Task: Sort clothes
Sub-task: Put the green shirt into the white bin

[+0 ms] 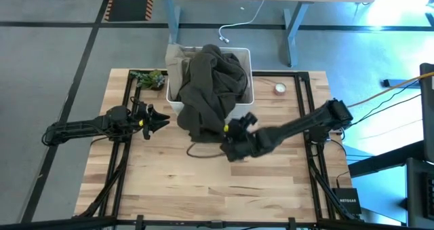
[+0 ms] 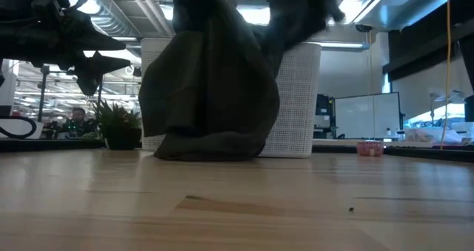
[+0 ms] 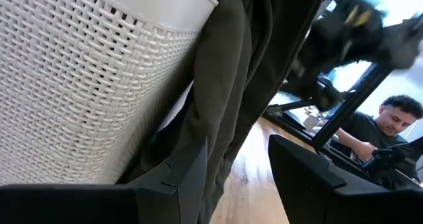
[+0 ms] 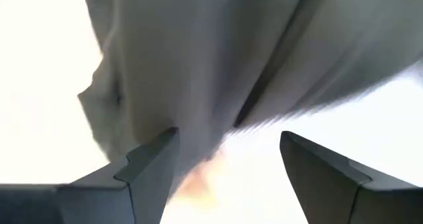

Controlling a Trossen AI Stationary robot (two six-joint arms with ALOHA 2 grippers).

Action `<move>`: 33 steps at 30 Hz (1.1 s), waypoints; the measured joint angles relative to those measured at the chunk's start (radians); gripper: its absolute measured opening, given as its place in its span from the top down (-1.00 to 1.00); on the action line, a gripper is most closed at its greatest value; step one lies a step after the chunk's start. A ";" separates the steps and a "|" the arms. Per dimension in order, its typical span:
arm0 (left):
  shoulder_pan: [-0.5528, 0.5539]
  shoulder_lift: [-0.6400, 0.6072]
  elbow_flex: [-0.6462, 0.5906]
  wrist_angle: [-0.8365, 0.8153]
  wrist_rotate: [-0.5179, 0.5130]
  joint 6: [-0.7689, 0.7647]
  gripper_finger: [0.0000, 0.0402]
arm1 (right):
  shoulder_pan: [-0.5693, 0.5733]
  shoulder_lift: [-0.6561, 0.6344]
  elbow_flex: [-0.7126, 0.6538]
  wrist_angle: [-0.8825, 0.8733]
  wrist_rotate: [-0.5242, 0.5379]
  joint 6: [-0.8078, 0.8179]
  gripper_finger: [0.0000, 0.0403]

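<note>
A dark olive-brown garment (image 1: pixel 210 81) lies heaped in the white bin (image 1: pixel 244 53) and spills over the bin's near wall. Its lower end rests on the table (image 2: pixel 211 144). My left gripper (image 1: pixel 163 119) is open and hovers above the table to the left of the garment, pointing at it; in its wrist view the garment (image 3: pixel 244 85) and the bin wall (image 3: pixel 79 85) fill the left and middle of the picture beyond its fingers (image 3: pixel 192 164). My right gripper (image 1: pixel 234 129) is open at the garment's lower right edge, with the cloth (image 4: pixel 198 65) right in front of it. My right gripper stands open at the hanging garment's lower right edge (image 1: pixel 224 125). The cloth runs behind one finger (image 4: pixel 155 158) in the wrist view, and I cannot tell whether that finger touches it.
A small potted plant (image 1: pixel 149 79) stands left of the bin. A small red and white round thing (image 1: pixel 279 89) lies right of it. A thin dark cord (image 1: pixel 200 152) lies on the table below the garment. A person (image 3: pixel 390 118) sits beyond the table.
</note>
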 joint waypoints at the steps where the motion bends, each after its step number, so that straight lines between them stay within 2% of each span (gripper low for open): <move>1: 0.000 0.000 0.000 0.000 0.000 0.000 0.22 | 0.008 0.002 -0.065 0.078 0.007 0.019 -0.39; 5: 0.000 0.000 0.000 0.000 0.000 0.000 0.22 | 0.008 0.002 -0.260 0.387 0.052 0.039 -0.39; 9: 0.000 0.000 0.000 0.000 0.000 0.000 0.22 | -0.040 0.002 -0.376 0.621 0.040 -0.011 -0.39; 13: 0.000 0.000 0.000 0.000 0.000 0.000 0.22 | -0.103 0.002 -0.421 0.808 0.022 -0.110 -0.39; 17: 0.000 0.000 0.000 0.000 0.000 0.000 0.22 | -0.158 0.002 -0.424 0.944 -0.084 -0.236 -0.39; 21: 0.000 0.000 0.000 0.000 0.000 0.000 0.22 | -0.194 0.001 -0.424 1.024 -0.162 -0.277 -0.36; 23: 0.000 0.000 0.000 0.000 0.000 0.000 0.22 | -0.202 0.001 -0.424 1.047 -0.177 -0.281 -0.25; 25: 0.000 0.000 0.000 0.000 0.000 0.000 0.22 | -0.203 0.001 -0.424 1.072 -0.181 -0.290 -0.02; 30: 0.000 0.000 0.000 0.000 0.000 0.000 0.22 | -0.196 0.001 -0.398 1.133 -0.243 -0.365 0.80; 31: 0.000 0.000 0.000 0.000 0.000 0.000 0.22 | -0.195 0.002 -0.383 1.142 -0.262 -0.394 0.88; 33: 0.000 0.000 0.000 0.000 0.000 0.000 0.22 | -0.192 0.002 -0.338 1.145 -0.274 -0.445 0.86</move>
